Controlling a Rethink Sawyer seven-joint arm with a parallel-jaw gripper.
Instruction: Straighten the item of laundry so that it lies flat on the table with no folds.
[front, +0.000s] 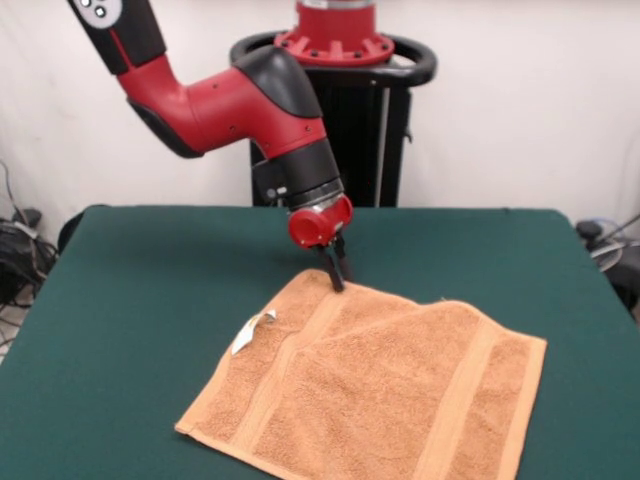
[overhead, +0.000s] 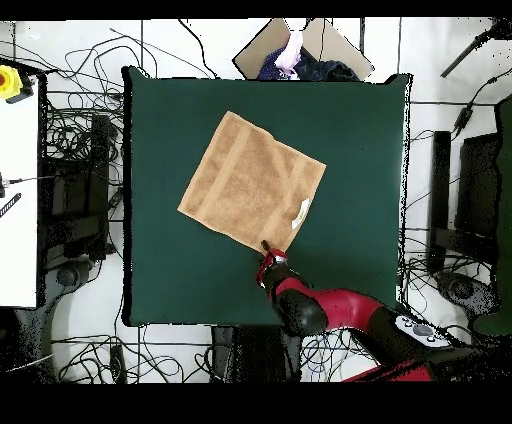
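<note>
Here, in the front view, the orange-tan towel (front: 370, 385) lies spread on the green counter (front: 130, 300), a low ridge running across its far part, a white tag (front: 252, 332) at its 9 o'clock edge. The hand (front: 337, 272) stands on the towel's 12 o'clock corner, fingers close together; whether they pinch cloth, I cannot tell. Overhead, the towel (overhead: 250, 182) sits turned like a diamond near the counter's (overhead: 165, 280) middle, bare felt on every side, the hand (overhead: 266, 246) at its 6 o'clock corner.
</note>
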